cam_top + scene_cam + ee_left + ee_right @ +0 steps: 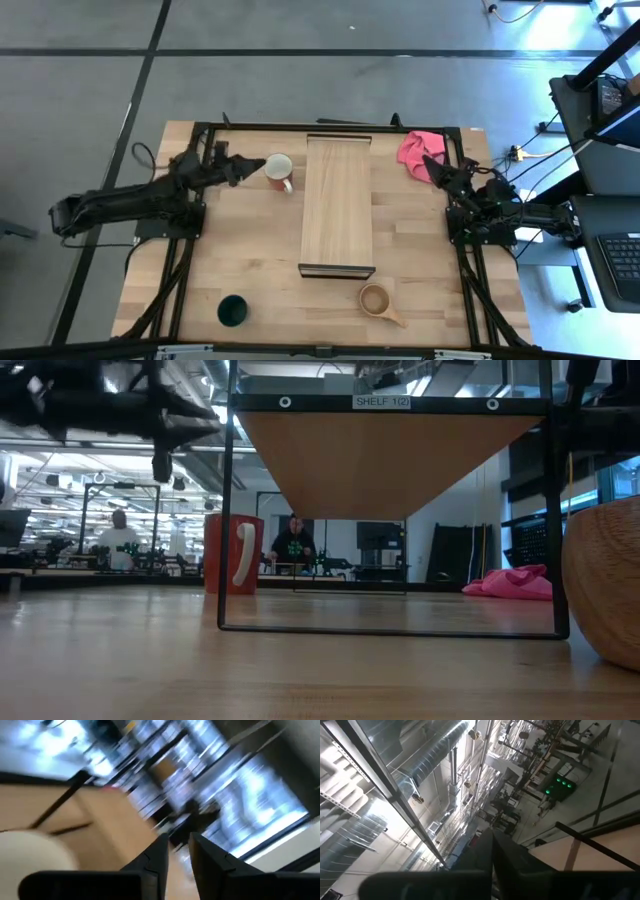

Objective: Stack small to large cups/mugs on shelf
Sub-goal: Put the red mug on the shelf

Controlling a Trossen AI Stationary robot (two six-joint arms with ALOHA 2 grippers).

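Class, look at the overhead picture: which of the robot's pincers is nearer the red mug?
The left. The left pincer sits just beside the red mug, on the side away from the shelf. The right pincer is across the shelf, by the pink cloth.

Tabletop (250, 260) carries shelf (337, 200), red-orange mug (279, 170), green cup (232, 310), wooden cup (378, 299), pink cloth (415, 152).

Cups: 3, namely red-orange mug (279, 170), dark green cup (232, 310), tan wooden cup (378, 299). Shelf (337, 205): 1. Pink cloth (415, 152): 1.
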